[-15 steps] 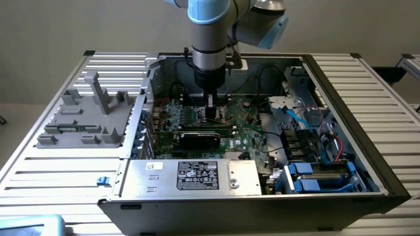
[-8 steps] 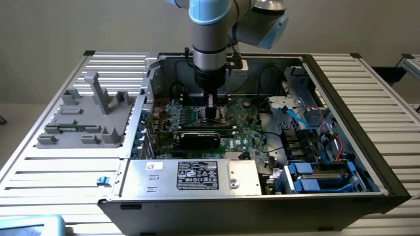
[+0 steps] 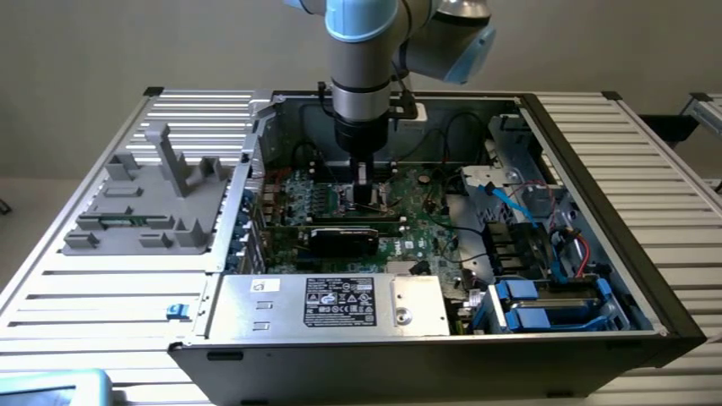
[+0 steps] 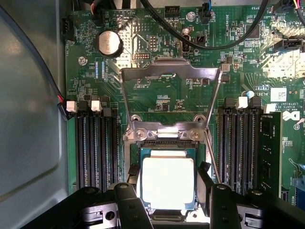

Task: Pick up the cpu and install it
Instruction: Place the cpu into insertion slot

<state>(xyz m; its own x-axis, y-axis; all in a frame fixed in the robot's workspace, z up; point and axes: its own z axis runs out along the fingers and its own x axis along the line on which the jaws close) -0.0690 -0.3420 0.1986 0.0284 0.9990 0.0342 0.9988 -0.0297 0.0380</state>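
The cpu [image 4: 167,183], a small square chip with a bright silver top and a thin green rim, lies level over the socket [image 4: 164,143] on the green motherboard [image 4: 157,95]. My gripper [image 4: 169,172] straddles it, and the black fingertips [image 4: 134,171] press against two opposite edges of the chip. The socket's metal load plate [image 4: 169,71] is swung open and stands tilted up above the board beyond the chip. In the exterior view my gripper [image 3: 363,201] reaches straight down into the open computer case [image 3: 587,169], low over the motherboard [image 3: 429,211].
Black memory slots [image 4: 97,148] flank the socket on both sides, with a fitted memory stick [image 4: 270,152] on one side. Black cables [image 4: 209,43] arc over the board. A silver power supply box [image 3: 338,304] with a black label sits at the case front, and a grey fixture [image 3: 152,199] stands at the exterior view's left.
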